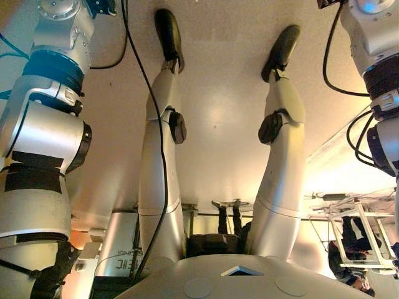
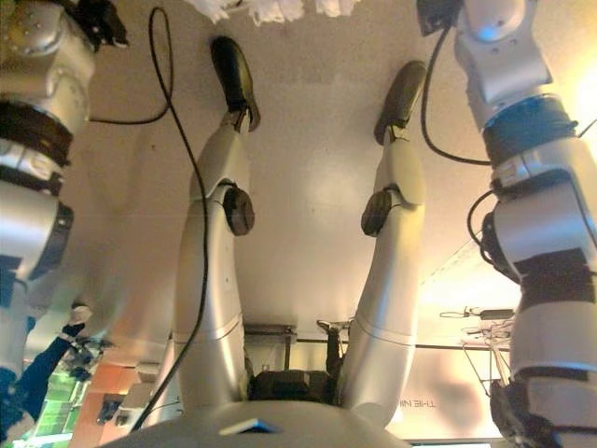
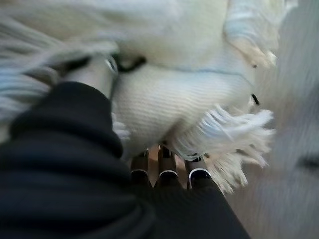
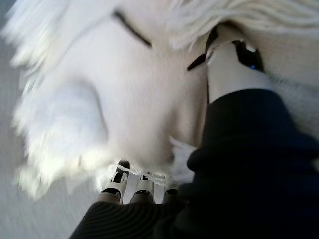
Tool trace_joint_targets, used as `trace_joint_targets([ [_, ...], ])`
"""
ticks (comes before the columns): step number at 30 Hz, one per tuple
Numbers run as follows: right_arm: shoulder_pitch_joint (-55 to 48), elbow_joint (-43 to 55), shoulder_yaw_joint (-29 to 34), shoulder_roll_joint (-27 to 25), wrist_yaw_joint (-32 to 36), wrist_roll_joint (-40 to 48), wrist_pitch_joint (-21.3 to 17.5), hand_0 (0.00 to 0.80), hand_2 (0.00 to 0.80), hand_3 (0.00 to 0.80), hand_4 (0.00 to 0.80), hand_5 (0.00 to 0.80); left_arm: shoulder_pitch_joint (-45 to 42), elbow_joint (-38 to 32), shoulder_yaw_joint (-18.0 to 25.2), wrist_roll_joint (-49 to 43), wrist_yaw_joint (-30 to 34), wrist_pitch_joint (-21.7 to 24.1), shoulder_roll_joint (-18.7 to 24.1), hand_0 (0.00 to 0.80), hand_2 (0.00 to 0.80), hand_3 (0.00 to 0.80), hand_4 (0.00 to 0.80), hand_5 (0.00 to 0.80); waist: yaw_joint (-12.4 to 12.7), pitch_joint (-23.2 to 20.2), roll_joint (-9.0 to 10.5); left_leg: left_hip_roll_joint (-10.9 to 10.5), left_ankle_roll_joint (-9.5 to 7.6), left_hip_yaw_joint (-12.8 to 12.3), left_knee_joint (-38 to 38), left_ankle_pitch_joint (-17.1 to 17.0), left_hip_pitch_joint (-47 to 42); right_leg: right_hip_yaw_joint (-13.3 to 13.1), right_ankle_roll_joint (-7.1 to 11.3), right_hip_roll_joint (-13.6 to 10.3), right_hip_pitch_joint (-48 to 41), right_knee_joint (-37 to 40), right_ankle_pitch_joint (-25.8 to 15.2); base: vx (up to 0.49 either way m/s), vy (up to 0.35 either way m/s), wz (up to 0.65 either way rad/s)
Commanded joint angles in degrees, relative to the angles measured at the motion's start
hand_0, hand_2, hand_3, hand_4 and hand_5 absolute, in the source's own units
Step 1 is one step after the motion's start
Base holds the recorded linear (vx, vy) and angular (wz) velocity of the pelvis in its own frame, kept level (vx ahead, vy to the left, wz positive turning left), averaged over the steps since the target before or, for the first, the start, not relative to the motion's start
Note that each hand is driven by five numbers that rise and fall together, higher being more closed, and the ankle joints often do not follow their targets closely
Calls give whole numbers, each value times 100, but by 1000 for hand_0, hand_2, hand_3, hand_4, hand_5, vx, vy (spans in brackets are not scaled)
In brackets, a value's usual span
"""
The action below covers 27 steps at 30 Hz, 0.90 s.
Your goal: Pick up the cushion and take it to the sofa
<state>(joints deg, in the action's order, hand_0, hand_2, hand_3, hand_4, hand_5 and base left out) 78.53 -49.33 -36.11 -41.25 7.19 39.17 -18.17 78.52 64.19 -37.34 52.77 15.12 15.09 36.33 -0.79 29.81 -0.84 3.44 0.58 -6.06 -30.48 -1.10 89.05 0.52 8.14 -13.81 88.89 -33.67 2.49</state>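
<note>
A white cushion (image 3: pixel 174 94) with fringed edges fills both wrist views. My left hand (image 3: pixel 167 172) has its fingers under the cushion's lower edge, and its thumb (image 3: pixel 97 74) presses into the fabric from the other side. My right hand (image 4: pixel 142 186) is still open around the same cushion (image 4: pixel 134 94), with its thumb (image 4: pixel 229 59) on the cloth. In the eye views both arms reach up out of the top edge, so the hands are hidden there. Only a bit of white fringe (image 2: pixel 252 9) shows at the top. No sofa is in view.
The eye views look down and back over pale floor (image 1: pixel 224 93). A white metal frame (image 1: pixel 358 240) stands at the right. A person's legs (image 1: pixel 227 218) show in the distance, and another person in blue trousers (image 2: pixel 28 383) is at the left.
</note>
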Motion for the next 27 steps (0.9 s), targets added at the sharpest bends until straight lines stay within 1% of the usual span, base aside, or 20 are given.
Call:
trace_joint_targets([
  [1,240,891,-568,548,1574,774,64,0,0,0,0,0,179,-1376,-361,384,1753,116,-867,800,800,800,800,800,-230,-2,-624,-35,270,150,-104,366,82,-367,-51,395,-387,-80,272,-2,-59,-2],
  [2,262,930,-589,576,1613,826,60,0,0,0,0,0,161,-1472,-374,507,1864,121,-897,800,800,800,800,800,-218,-2,-616,-44,271,164,-96,362,83,-356,-42,383,-402,-64,269,0,-85,-2],
  [3,307,943,-575,627,1681,847,57,800,800,800,800,800,152,-1601,-376,636,1962,130,-932,800,800,800,800,800,-206,-2,-611,-60,274,186,-74,359,83,-350,-36,384,-424,-18,264,-6,-92,-2],
  [7,362,1163,-488,699,1758,892,-100,800,800,800,800,800,-15,-2073,-239,917,2228,160,-1015,800,800,800,800,800,-145,-2,-608,-92,278,276,13,333,73,-283,-13,357,-501,144,243,-32,-95,3],
  [10,254,1347,-336,672,1649,924,-172,800,800,800,800,800,-257,-2337,-170,1130,2355,62,-1008,800,800,800,800,800,-100,-2,-592,-135,284,348,112,287,-4,-213,10,334,-628,314,195,-51,-114,-4],
  [13,-76,1589,-92,653,1530,841,-243,800,800,800,800,800,-703,-2610,-9,1144,2417,-96,-979,800,800,800,800,800,-48,-2,-537,-166,271,468,254,204,-197,-92,16,296,-879,502,131,-82,-136,-6],
  [16,-527,1846,150,654,1436,689,-351,800,800,800,800,800,-1205,-2863,56,1005,2436,-136,-906,800,800,800,800,800,-17,-2,-476,-157,291,571,404,107,-476,9,30,270,-1194,700,43,-126,-157,-9],
  [18,-1046,2142,349,663,1311,525,-499,800,800,800,800,800,-1793,-3072,160,972,2547,-76,-857,800,800,800,800,800,10,-2,-425,-125,318,648,542,17,-850,82,35,261,-1556,829,-18,-177,-167,-13],
  [20,-1508,2366,518,672,1185,382,-559,800,800,800,800,800,-2272,-3236,290,984,2637,-90,-856,800,800,800,800,800,24,-2,-383,-72,351,669,604,-21,-1220,138,37,237,-1839,831,-53,-158,-147,-22],
  [23,-2341,2714,848,819,927,152,-643,800,800,800,800,800,-3050,-3577,528,902,2597,-109,-1009,800,800,800,800,800,47,-2,-303,58,410,653,662,-48,-1851,268,27,121,-2329,782,-90,-156,-150,-17],
  [24,-2718,2903,996,901,824,33,-589,800,800,800,800,800,-3388,-3756,614,854,2556,-134,-1085,800,800,800,800,800,51,-2,-259,110,426,634,696,-59,-2171,334,20,69,-2594,773,-107,-32,-143,-15],
  [25,-3044,3024,1078,976,752,-52,-603,800,800,800,800,800,-3681,-3881,671,791,2537,-139,-1164,800,800,800,800,800,45,-2,-216,150,475,623,690,103,-2542,359,52,39,-2919,730,24,1,-127,-14],
  [27,-3629,3271,1274,1079,689,-217,-626,800,800,800,800,800,-4145,-4157,749,695,2461,-138,-1248,800,800,800,800,800,48,-2,-132,230,499,553,781,89,-3048,506,32,-16,-3372,755,10,-39,-137,-18],
])
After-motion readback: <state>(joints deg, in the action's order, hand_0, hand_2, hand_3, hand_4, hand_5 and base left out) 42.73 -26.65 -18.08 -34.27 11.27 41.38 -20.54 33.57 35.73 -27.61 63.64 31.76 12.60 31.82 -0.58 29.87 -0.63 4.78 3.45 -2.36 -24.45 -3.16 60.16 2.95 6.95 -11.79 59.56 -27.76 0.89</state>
